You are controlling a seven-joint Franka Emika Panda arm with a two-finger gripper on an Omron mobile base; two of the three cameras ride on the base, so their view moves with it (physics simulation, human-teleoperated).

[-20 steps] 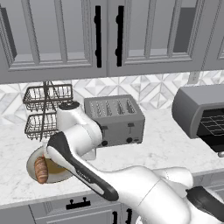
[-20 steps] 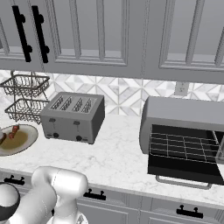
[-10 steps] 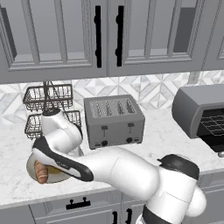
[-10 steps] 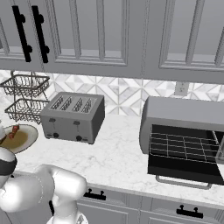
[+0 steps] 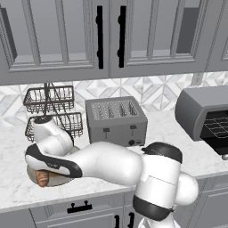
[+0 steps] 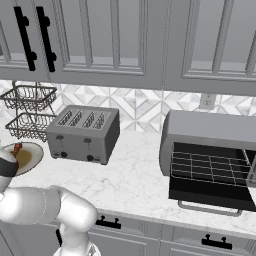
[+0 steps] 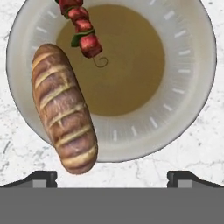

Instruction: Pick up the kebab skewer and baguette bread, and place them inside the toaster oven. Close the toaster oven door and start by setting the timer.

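Note:
In the hand view a cream plate (image 7: 183, 87) lies right under my gripper (image 7: 112, 179). The jaws are open, with nothing between the two dark fingertips (image 7: 41, 178). The baguette bread (image 7: 63, 109) lies along the plate's left side, its near end over the rim. The kebab skewer (image 7: 81, 26), with red chunks, lies at the plate's top. In the left base view my arm covers most of the plate (image 5: 55, 180), and one end of the baguette (image 5: 42, 178) shows. The toaster oven (image 6: 210, 145) stands at the right with its door (image 6: 207, 192) folded down open.
A grey four-slot toaster (image 5: 116, 120) stands on the marble counter between the plate and the oven. A two-tier wire basket (image 5: 51, 104) stands behind the plate against the tiled wall. Grey cabinets hang above the counter.
My arm has swung further left and folded down lower over the plate. The gripper has stayed open; the plate, the food and the oven have not moved.

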